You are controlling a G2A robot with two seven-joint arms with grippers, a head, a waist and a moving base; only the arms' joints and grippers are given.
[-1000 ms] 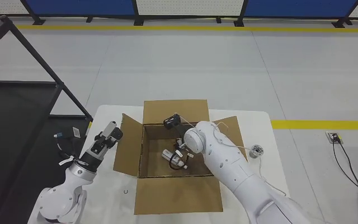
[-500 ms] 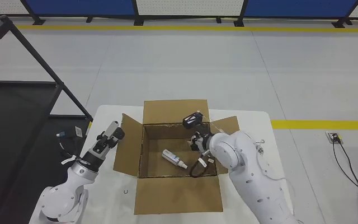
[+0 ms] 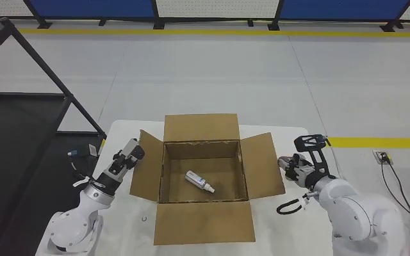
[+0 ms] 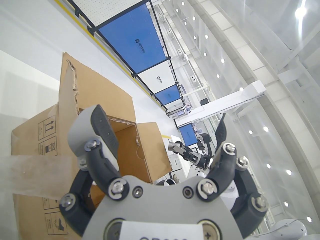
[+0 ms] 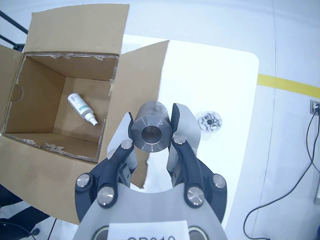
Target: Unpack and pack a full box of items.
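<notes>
At the left, the left gripper (image 3: 132, 152) hangs with its fingers spread and nothing between them, just beside the left flap of the cardboard box (image 3: 202, 128). The box stands on the white bench (image 5: 212, 76) with all four flaps folded out. A white spray bottle (image 3: 200, 181) lies on its side on the box floor. Past the right flap, the right gripper (image 5: 153, 117) is clamped on a grey metal cylinder (image 5: 152, 136) above the bench. A small round metal part (image 5: 210, 121) lies on the bench near it.

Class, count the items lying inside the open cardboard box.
1: a white spray bottle lying near the middle of the floor of the cardboard box; its near wall could hide something small.
</notes>
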